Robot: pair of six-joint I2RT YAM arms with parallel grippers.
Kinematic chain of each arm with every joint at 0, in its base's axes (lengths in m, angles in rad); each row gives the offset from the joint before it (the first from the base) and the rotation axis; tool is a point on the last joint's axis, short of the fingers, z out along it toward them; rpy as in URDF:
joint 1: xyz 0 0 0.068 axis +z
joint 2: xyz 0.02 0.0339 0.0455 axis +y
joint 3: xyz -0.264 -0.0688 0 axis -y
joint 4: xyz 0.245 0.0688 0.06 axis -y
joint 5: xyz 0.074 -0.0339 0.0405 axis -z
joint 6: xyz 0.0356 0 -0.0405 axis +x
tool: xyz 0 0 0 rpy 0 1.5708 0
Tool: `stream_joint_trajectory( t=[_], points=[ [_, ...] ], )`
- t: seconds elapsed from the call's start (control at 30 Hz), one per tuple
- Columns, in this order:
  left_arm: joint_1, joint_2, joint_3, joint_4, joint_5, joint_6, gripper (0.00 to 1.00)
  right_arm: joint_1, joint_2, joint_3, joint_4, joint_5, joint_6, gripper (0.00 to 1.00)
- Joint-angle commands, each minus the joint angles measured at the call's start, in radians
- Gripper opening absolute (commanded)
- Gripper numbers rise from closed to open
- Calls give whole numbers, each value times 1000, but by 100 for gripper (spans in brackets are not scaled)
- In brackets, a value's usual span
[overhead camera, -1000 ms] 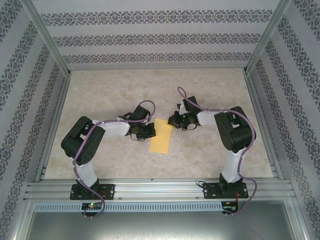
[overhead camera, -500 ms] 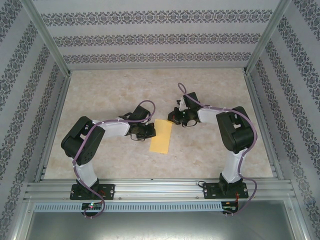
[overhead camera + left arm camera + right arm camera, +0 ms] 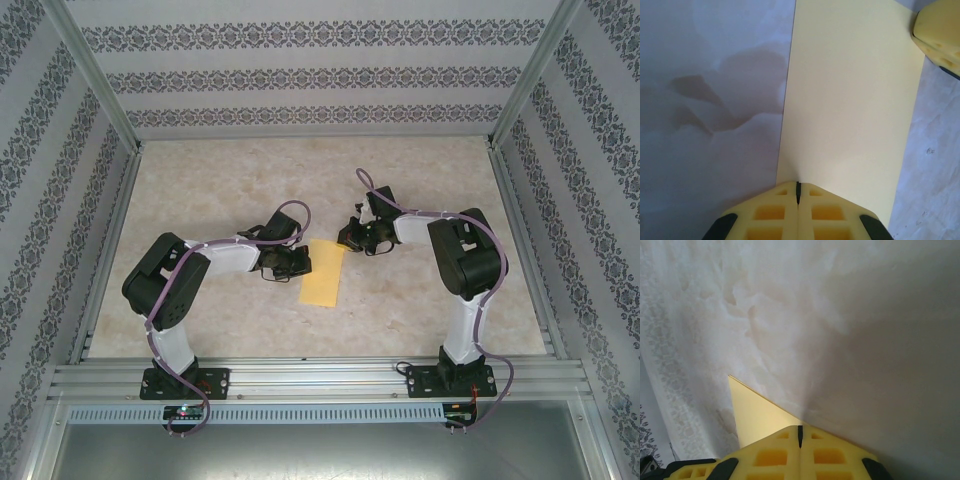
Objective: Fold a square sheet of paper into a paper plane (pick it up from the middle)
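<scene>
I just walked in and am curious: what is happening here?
A thin yellow-orange paper sheet lies flat as a narrow rectangle on the marbled table, not yet a plane. The left arm's shut fingers meet its left long edge; the right arm's shut fingers meet its far right corner.

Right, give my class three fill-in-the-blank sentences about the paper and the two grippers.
1. The thin yellow-orange paper sheet lies ____ the two grippers.
2. The left gripper, at the sheet's long edge, has its jaws ____.
3. The right gripper sits by one ____ of the sheet.
Missing words: between; shut; corner.
</scene>
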Motion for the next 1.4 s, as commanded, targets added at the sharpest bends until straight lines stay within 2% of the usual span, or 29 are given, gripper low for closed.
stream_joint_trajectory(
  t=[0.0,0.2,0.47,0.63,0.8,0.97,1.2,1.37],
  points=[
    [-12,60,-39,-155,-41,18,0,-9,-26,14,-44,0,-2,4],
    [-12,59,-39,-153,-41,16,0,-9,-71,64,-94,3,-23,5],
    [-12,57,-41,-157,-42,20,0,-8,16,42,-55,5,-3,5],
    [-12,53,-42,-159,-42,21,0,-10,57,50,-93,39,-15,5],
    [-12,52,-38,-165,-44,20,0,-12,-26,49,-87,-8,-21,6],
    [-12,39,-37,-176,-58,20,0,2,-199,5,-118,-5,-13,7],
    [-12,28,-44,-169,-59,15,0,182,-411,-253,-37,114,89,7],
    [-12,24,-48,-161,-51,17,0,308,-469,-408,91,154,196,7]
  ],
)
